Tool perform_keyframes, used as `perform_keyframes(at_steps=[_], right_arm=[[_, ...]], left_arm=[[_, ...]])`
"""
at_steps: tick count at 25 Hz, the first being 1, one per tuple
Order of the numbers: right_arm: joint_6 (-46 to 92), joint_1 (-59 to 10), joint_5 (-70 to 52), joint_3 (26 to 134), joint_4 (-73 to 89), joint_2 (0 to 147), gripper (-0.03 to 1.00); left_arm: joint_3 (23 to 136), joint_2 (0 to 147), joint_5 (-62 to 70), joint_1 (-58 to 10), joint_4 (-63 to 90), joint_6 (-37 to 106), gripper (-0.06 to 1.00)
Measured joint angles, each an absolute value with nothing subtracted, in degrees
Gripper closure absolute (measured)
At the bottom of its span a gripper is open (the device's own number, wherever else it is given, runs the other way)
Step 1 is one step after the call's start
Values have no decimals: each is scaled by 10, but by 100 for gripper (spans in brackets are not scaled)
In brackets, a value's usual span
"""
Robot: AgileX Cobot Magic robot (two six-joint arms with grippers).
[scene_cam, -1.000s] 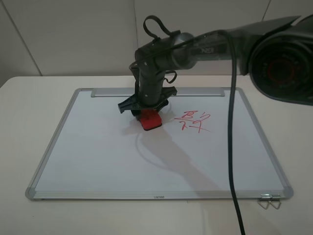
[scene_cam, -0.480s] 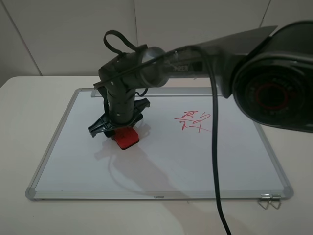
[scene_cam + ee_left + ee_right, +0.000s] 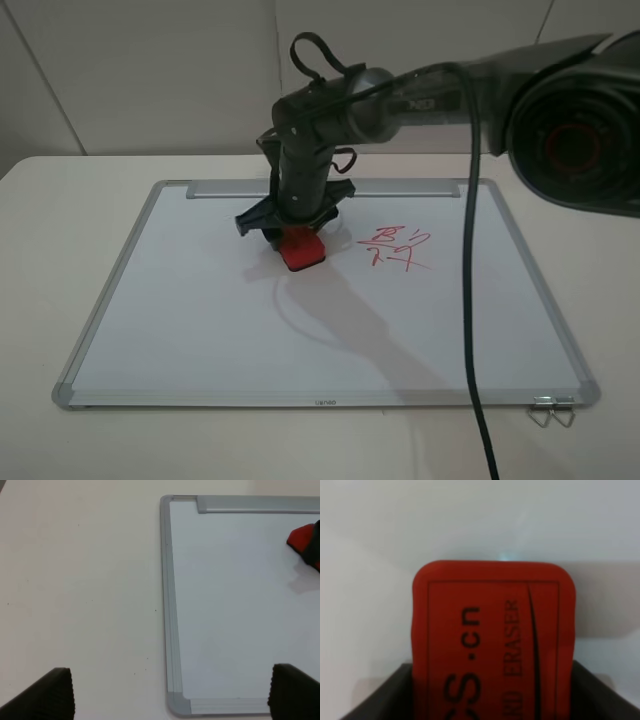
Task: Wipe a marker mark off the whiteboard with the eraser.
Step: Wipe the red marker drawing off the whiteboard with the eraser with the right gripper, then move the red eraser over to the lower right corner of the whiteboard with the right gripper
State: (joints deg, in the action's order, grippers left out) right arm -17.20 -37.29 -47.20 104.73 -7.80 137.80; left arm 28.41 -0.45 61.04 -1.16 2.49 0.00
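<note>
One red scribble (image 3: pixel 395 248) alone is to be seen on the whiteboard (image 3: pixel 200 320) in the high view: a zigzag with a slanted underline, lying right of centre in the upper half of the board. It is the mark meant by the task. No other scribble can be made out anywhere on the bare white surface. The marker mark is therefore judged neither to be wiped away nor to be hidden beneath the eraser (image 3: pixel 304 250) and the arm (image 3: pixel 420 95) above it.

The eraser is pinched by the right gripper (image 3: pixel 297 232), whose jaws are pressed against its sides; in the right wrist view the red block with its black lettering is seen clamped from both sides. It appears to be pressed onto the board just left of the zigzag, apart from it, and near the silver tray strip (image 3: pixel 230 189) at the upper edge.

The left gripper (image 3: pixel 172 694) is held spread wide and empty over the board's corner and the table (image 3: pixel 75 580) beside it, well apart from the eraser.

Once the mark is gone, only the lifting away of the eraser is left. Until then, further strokes are called for, and the zigzag should be wiped with the eraser.
</note>
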Motion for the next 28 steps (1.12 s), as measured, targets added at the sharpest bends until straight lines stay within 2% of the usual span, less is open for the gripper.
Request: perform_keyframes(at_steps=[5, 18, 22, 28], right_arm=[[-172, -325, -477, 1049, -82, 1374, 46], [-170, -327, -548, 1028, -73, 1269, 46], [-170, -326, -537, 954, -57, 1205, 46], [-196, -306, -474, 777, -45, 1093, 46]], left_arm=[[284, -4, 610, -12, 25, 0, 17], [284, -4, 610, -12, 25, 0, 17], [284, -4, 610, -12, 25, 0, 17], [284, -4, 610, -12, 25, 0, 17]])
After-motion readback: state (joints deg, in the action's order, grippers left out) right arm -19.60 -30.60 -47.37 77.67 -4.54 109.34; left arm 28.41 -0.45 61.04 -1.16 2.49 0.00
